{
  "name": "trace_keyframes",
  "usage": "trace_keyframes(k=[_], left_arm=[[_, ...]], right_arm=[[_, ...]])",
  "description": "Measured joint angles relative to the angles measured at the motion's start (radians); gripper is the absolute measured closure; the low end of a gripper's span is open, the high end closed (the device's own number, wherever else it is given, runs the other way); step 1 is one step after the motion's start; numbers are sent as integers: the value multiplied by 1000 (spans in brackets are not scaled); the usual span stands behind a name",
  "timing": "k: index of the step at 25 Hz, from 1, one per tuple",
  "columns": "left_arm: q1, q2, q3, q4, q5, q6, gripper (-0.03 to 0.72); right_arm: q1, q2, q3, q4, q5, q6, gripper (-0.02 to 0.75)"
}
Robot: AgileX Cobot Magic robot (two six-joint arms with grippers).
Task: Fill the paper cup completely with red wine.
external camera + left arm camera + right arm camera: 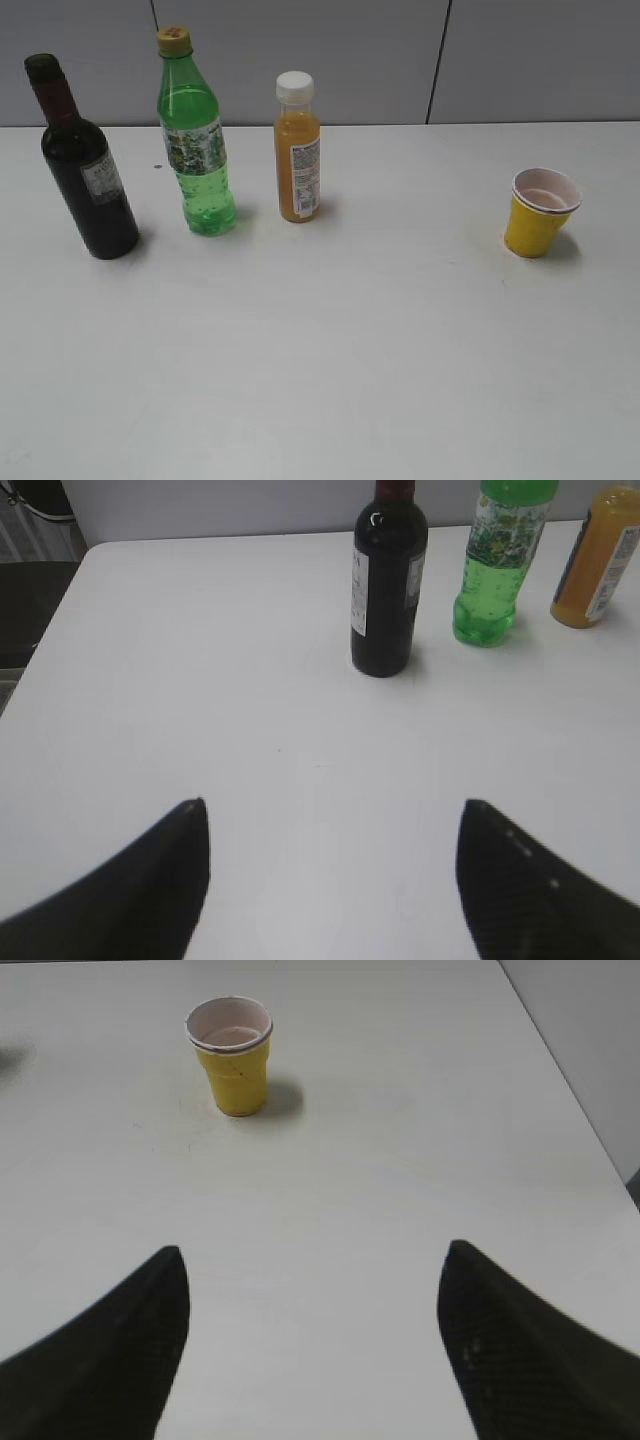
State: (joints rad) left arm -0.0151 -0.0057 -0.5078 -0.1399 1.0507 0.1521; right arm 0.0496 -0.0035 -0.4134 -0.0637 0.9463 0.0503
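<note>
The left gripper (333, 825) hangs above the white table (330, 340) with its 2 dark fingers (150, 890) spread wide and nothing between them. Straight ahead of it, well apart, the red wine bottle (388, 580) stands upright, dark liquid filling its body, a small grey-white label on its side. Beyond and to the right of that gripper stand the green soda bottle (495, 565) and, further right, the orange juice bottle (592, 565), all 3 in a row and none touching.

The right gripper (315, 1305) also has its jaws spread apart and grips nothing. The paper cup (233, 1055) stands upright ahead of it and slightly to the left, well clear of the fingertips, its white inside showing. In the exterior view neither gripper appears
</note>
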Motion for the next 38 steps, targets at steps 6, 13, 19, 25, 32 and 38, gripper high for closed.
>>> trace_keyframes(k=[6,13,19,25,32,38], left_arm=[[0,0,0,0,0,0,106],[0,0,0,0,0,0,106],[0,0,0,0,0,0,106],[0,0,0,0,0,0,106],[0,0,0,0,1,0,106],[0,0,0,0,1,0,106]], right_arm=[[0,0,0,0,0,0,153],[0,0,0,0,0,0,153],[0,0,-3,0,-5,0,153],[0,0,-24,0,-173,0,153],[0,95,-24,0,-335,0,153],[0,215,-24,0,-463,0,153]])
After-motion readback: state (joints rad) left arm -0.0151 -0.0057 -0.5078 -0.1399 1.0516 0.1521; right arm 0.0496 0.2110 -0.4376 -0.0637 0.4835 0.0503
